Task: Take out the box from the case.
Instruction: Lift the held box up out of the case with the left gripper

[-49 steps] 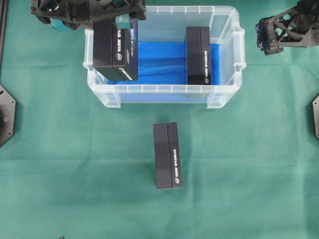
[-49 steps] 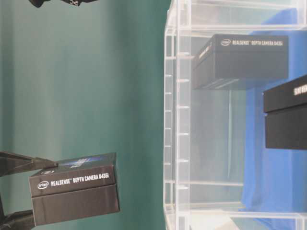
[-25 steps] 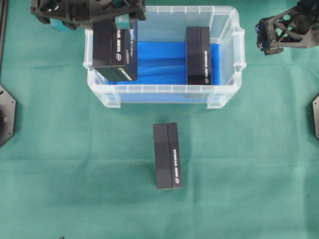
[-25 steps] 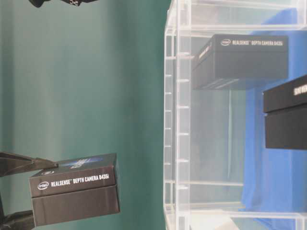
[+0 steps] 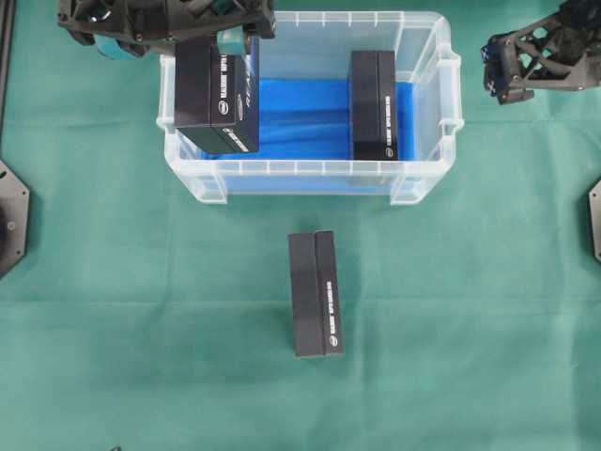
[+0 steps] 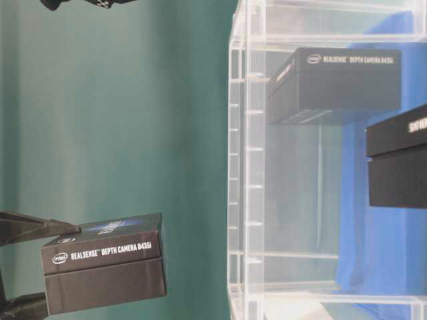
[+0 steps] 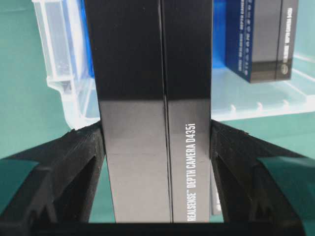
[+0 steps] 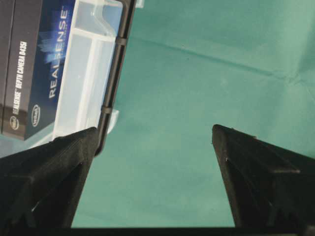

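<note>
The case is a clear plastic bin with a blue cloth on its bottom, at the back middle of the table. My left gripper is shut on a black box, holding it over the case's left end. In the table-level view this box hangs clear above the case's rim. In the left wrist view the fingers press both sides of the box. A second black box stands inside the case at its right. My right gripper is open and holds nothing.
A third black box lies on the green cloth in front of the case. The right arm hovers beyond the case's right end. Black mounts sit at the left and right table edges.
</note>
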